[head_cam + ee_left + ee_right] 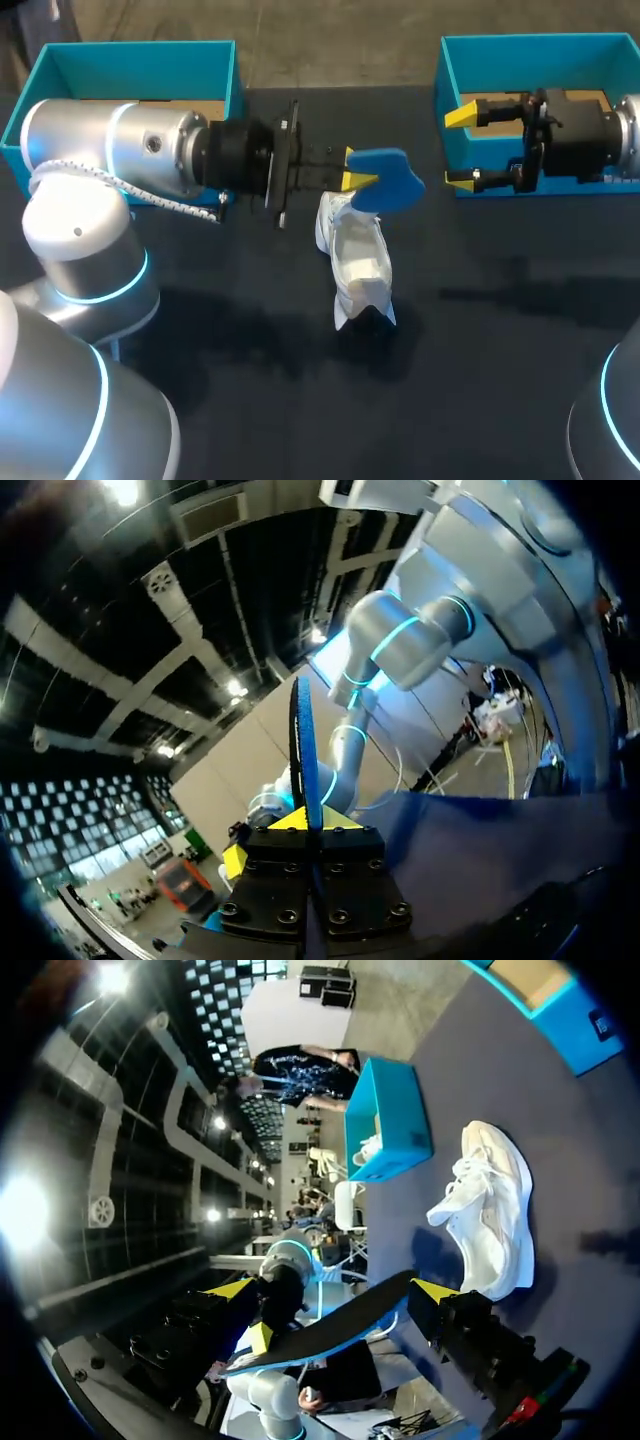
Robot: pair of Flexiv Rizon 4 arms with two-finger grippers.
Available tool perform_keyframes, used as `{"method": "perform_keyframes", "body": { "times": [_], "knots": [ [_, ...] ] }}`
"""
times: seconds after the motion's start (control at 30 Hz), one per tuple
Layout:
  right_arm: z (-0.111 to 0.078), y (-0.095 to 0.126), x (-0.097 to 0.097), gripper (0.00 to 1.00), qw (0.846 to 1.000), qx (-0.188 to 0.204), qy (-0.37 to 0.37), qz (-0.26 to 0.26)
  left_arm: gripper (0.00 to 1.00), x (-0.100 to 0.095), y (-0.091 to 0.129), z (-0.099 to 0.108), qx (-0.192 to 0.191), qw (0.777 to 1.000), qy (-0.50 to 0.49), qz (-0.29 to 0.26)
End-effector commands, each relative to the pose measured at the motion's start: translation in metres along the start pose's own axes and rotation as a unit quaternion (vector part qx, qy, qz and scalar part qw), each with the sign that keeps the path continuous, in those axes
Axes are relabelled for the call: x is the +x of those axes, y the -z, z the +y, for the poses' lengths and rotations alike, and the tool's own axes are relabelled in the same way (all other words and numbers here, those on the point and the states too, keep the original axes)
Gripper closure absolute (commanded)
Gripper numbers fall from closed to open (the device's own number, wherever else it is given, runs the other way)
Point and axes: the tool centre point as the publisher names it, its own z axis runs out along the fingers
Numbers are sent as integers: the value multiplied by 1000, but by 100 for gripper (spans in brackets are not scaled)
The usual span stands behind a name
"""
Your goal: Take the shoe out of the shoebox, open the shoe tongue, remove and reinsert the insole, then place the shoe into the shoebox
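My left gripper (pixel 355 170) is shut on a blue insole (pixel 388 182), holding it in the air over the middle of the table. In the left wrist view the insole (pixel 303 745) stands edge-on, pinched between the yellow tips. The white shoe (pixel 357 262) rests on the dark table just under and in front of the insole; it also shows ahead of my right gripper (pixel 333 1290) as the white shoe (pixel 492 1210). My right gripper (pixel 460 148) hangs open and empty by the right shoebox (pixel 540 45), a short gap from the insole (pixel 330 1332).
A second teal box (pixel 130 52) stands at the back left, partly behind my left arm; in the right wrist view this teal box (pixel 392 1125) sits beyond the shoe. Dark tabletop (pixel 480 360) stretches in front of the shoe.
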Motion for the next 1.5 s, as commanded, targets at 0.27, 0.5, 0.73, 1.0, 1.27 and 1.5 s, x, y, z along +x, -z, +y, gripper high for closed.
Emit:
{"method": "perform_keyframes", "body": {
  "times": [0.27,0.5,0.73,1.0,1.27,1.5],
  "knots": [
    [-6,1,-7,0,1000,0,-23,4,100,-18,9,14,0,928,-354,114],
    [-5,0,-7,0,1000,1,-26,6,100,-20,11,20,-14,899,-424,109],
    [-3,-8,-10,0,999,5,-30,12,100,-20,11,20,-14,899,-424,109],
    [-2,-15,-4,0,1000,0,-22,16,100,-14,8,30,-21,888,-445,115],
    [-6,-19,4,0,1000,-15,-10,18,100,-3,0,53,-47,855,-501,128],
    [-10,-30,5,0,1000,-3,-9,24,100,1,-9,73,-69,835,-531,129]
  ]
}}
